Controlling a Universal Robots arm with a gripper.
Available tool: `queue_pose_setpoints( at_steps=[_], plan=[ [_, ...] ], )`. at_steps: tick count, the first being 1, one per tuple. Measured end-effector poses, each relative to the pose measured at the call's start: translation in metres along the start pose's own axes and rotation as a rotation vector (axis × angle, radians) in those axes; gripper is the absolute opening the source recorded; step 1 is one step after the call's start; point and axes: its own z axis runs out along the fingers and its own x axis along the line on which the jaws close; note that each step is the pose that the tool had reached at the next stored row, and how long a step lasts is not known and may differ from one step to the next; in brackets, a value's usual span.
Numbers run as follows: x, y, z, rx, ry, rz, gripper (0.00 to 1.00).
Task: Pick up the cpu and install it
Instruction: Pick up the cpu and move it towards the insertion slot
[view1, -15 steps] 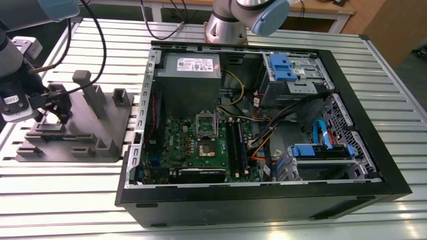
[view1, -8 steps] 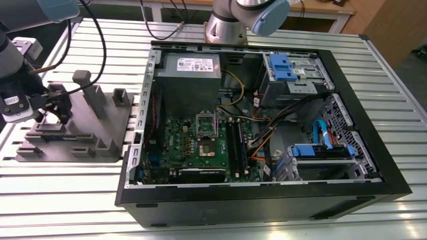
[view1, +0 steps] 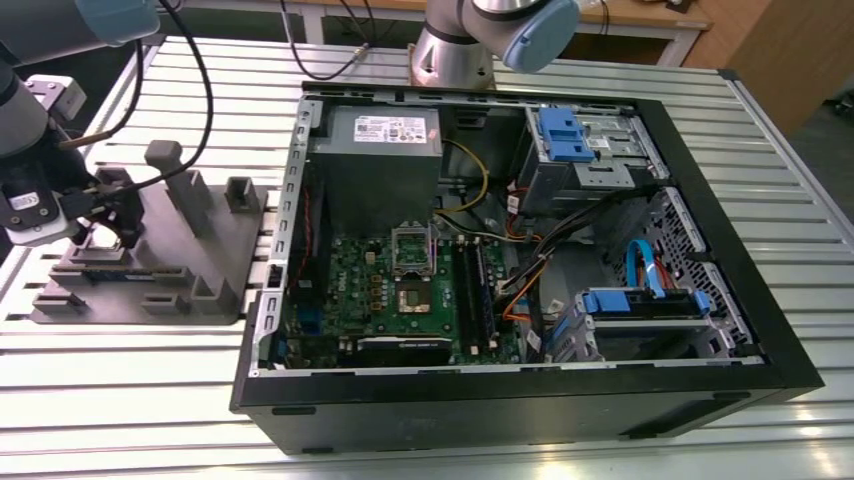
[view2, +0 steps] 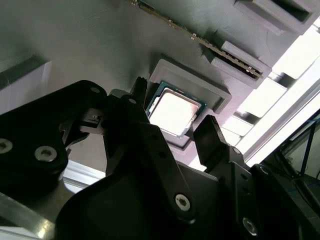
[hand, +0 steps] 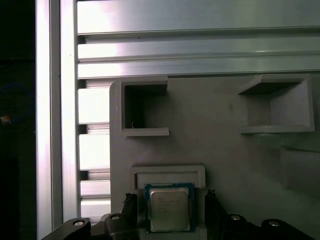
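The cpu (hand: 169, 207) (view2: 172, 111) is a small square chip with a silvery top, lying flat in a raised pocket of the grey holder block (hand: 225, 150) (view1: 200, 255). My gripper (hand: 170, 200) (view2: 174, 105) (view1: 110, 235) hangs just above it, open. One dark fingertip (hand: 131, 201) (view2: 140, 85) stands on each side of the chip, with a gap showing between finger and chip. In the exterior view the gripper is over the left end of the holder, at that view's left. The chip itself shows between the fingers there.
An open computer case (view1: 747, 250) lies at the exterior view's right with a green motherboard (view1: 354, 290), its socket (view1: 414, 290), a grey power supply (view1: 380, 140) and blue drive brackets (view1: 641, 300). Upright posts (view1: 180, 180) rise from the holder. The slatted metal table (view1: 134, 380) runs underneath.
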Motion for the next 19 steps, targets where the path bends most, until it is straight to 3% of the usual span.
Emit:
queue_pose_setpoints(
  at_steps=[8,9,19],
  plan=[
    [0.0,0.0001,0.0007,-0.0044,0.0002,0.0,0.63],
    [0.0,0.0001,0.0008,-0.0045,0.0001,0.0,0.56],
    [0.0,0.0001,-0.0004,-0.0045,0.0,0.0,0.56]
  ],
)
